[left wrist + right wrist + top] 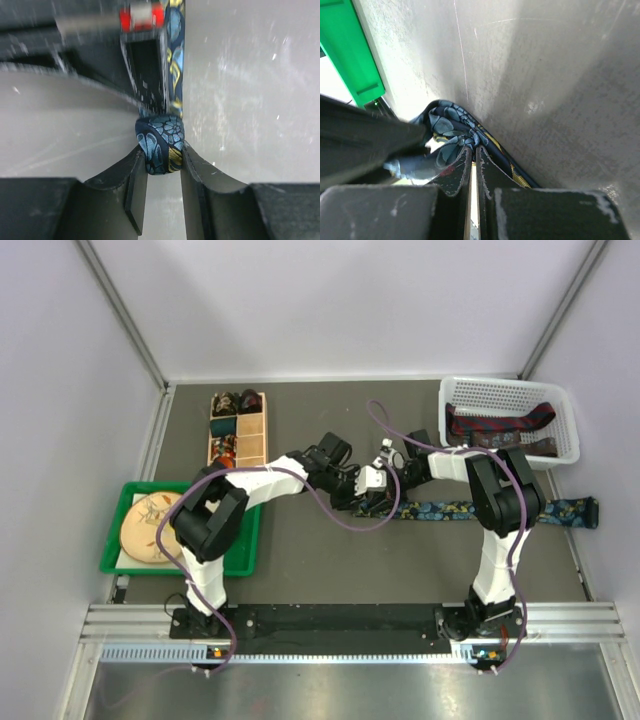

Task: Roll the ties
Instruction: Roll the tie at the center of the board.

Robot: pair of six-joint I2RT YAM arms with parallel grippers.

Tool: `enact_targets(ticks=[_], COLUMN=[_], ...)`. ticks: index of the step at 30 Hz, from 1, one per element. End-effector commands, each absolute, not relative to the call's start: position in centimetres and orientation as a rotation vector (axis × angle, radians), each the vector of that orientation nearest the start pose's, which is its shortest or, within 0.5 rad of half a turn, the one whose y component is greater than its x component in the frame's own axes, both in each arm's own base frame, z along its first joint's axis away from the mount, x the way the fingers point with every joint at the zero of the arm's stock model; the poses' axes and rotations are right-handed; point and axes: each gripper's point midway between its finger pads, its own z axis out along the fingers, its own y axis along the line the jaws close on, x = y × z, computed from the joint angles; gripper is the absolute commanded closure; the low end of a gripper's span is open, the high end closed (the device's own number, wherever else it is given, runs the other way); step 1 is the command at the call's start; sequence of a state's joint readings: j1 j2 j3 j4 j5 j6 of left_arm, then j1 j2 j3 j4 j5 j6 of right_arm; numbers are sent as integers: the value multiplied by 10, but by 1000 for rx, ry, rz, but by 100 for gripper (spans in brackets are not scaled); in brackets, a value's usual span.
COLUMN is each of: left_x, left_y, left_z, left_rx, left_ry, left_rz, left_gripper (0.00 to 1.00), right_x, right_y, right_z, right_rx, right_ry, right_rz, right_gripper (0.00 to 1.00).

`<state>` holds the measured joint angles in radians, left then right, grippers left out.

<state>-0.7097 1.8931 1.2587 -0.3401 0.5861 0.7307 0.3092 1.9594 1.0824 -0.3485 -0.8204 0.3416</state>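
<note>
A dark blue floral tie (480, 510) lies flat across the table towards the right edge. Its left end is wound into a small coil (160, 140). My left gripper (161, 150) is part open around that coil, one finger on each side. In the top view the left gripper (360, 498) and the right gripper (385, 485) meet over the coiled end. My right gripper (474, 147) is shut, its tips pinching a fold of the tie (450, 120). One black finger of the right gripper (145, 65) runs along the tie strip down to the coil.
A white basket (565, 435) at the back right holds dark red patterned ties (500, 422). A wooden compartment box (255, 430) at the back left holds coiled ties. A green tray (245, 550) carrying a round plate (150, 525) sits at the near left.
</note>
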Motion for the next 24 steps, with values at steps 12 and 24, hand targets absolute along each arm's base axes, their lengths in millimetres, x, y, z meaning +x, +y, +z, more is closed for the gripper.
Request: enact_targets(ticks=[12, 24], left_x=[297, 286], left_y=[-370, -338], left_z=[35, 2], left_rx=[1827, 1954], left_ry=[1682, 1786], left_rz=[-696, -598], left_gripper=[64, 70], right_x=[305, 308], right_y=[242, 238], right_z=[26, 65], right_rx=[-181, -202], right_ry=[2748, 2676], right_rz=[1317, 1403], right_gripper=[100, 89])
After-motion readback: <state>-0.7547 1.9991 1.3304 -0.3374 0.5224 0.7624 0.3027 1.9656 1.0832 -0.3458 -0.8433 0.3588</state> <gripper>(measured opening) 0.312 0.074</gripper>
